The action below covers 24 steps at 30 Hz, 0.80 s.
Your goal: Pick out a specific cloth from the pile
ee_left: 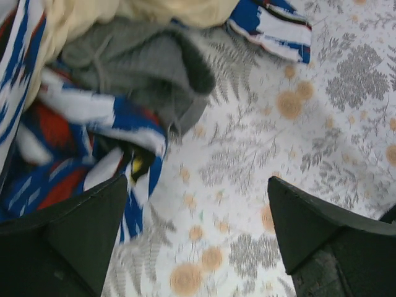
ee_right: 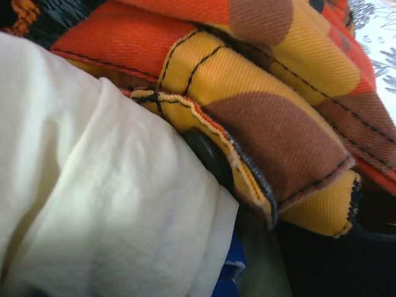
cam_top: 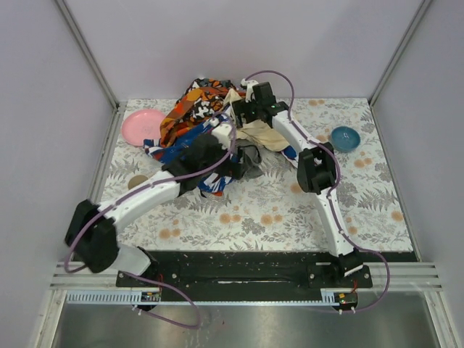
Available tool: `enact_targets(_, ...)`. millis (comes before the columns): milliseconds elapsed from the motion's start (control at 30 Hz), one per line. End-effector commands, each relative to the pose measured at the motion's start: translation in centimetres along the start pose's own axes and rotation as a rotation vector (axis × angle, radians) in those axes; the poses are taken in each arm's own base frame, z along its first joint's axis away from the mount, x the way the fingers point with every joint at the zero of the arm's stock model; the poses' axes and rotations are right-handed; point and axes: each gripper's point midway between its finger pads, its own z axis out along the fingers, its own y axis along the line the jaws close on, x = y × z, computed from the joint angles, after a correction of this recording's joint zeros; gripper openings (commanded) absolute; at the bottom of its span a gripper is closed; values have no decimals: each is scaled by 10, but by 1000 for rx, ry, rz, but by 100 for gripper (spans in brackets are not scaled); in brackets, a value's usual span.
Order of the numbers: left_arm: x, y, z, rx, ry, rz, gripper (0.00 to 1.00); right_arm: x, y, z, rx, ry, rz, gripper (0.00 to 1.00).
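Pale lilac-grey walls [cam_top: 217, 43] box in a table spread with a white tablecloth [cam_top: 290, 210] printed with grey ferns and tan blooms. At its near edge, 6 o'clock, a black base plate [cam_top: 239, 264] carries both arms. From 7 o'clock the left arm [cam_top: 145, 196] stretches low toward the middle, and the left gripper [cam_top: 228, 168] tilts down at the near rim of the pile [cam_top: 206, 109]. Its wrist view shows the claw spread wide, the dark wedge-shaped fingers [ee_left: 80, 235] well apart, with only bare tablecloth between them. Just beyond, toward 11 o'clock in that view, lies the cloth [ee_left: 142, 68]: plain mid-grey, soft and faintly fuzzy, crumpled into thick folds. It is tucked between a blue-white-red patterned cloth [ee_left: 74, 130] on the near side and a cream fabric [ee_left: 161, 12] on the far side. It sits at the pile's near edge, close to the table's centre. From 5 o'clock the right arm [cam_top: 317, 168] rises to a black elbow, then bends back toward 12 o'clock, where the right gripper [cam_top: 250, 100] sinks into the far side of the heap. Its wrist view is filled with smooth cream weave and an orange, yellow and brown twill [ee_right: 278, 111] edged in black stitching. The fingers are hidden, so I cannot tell how far that claw is open. A pink plate [cam_top: 141, 127] lies at 10 o'clock just beside the pile, and a blue bowl [cam_top: 345, 138] sits at 2 o'clock, well apart.
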Motion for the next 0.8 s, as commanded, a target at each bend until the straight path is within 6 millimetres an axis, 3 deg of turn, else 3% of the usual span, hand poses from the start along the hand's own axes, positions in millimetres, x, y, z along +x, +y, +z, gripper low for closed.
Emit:
enact_targets(0,-53,-19,56,54,-83,106,99,73,18,10,-126,212,80,99)
enact_targets(67,-48,-10,91,-6,-11,90,99,71,23,7,-155,211,86,99)
enact_targets(100,-63,-14,102,-11,-15,81,99,71,26,6,-168,212,94,99)
enact_targets(167,-44,2,137,-101,90,58,99,72,32,5,-202,218,109,99)
enact_targets(333,-25,34,181,-292,190,24,99,72,36,2,-219,224,118,99)
enact_targets(467,-2,53,187,-386,249,19,99,69,35,0,-217,218,103,99)
enact_targets(767,30,49,169,-352,310,36,99,74,22,5,-164,222,120,99)
